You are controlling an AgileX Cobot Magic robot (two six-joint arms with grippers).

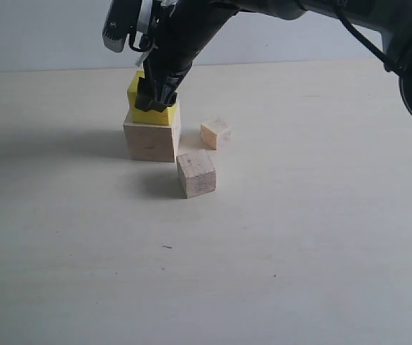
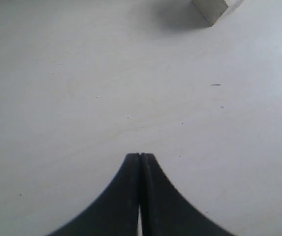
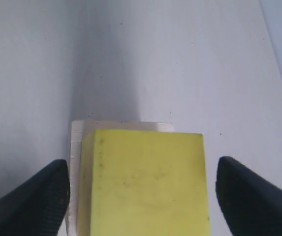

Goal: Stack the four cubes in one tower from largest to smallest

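The right gripper point(image 1: 155, 100) hangs over the bright yellow cube point(image 3: 143, 182), its 2 black fingers point(image 3: 37, 196) released, one on each side with a visible gap to the cube's faces. The yellow cube sits on top of the largest pale wooden cube point(image 1: 150, 141), set slightly off that cube's edges, so the stack stands 2 high. The smaller plain wooden cube point(image 1: 196, 173) rests on the pale tabletop point(image 1: 299, 251) just in front of the stack and to its right, close but apart. The tiniest pale pinkish wooden cube point(image 1: 215, 134) lies on the table just right of the stack, also apart. The left gripper point(image 2: 140, 162) is clenched on nothing, its fingertips pressed together above bare table.
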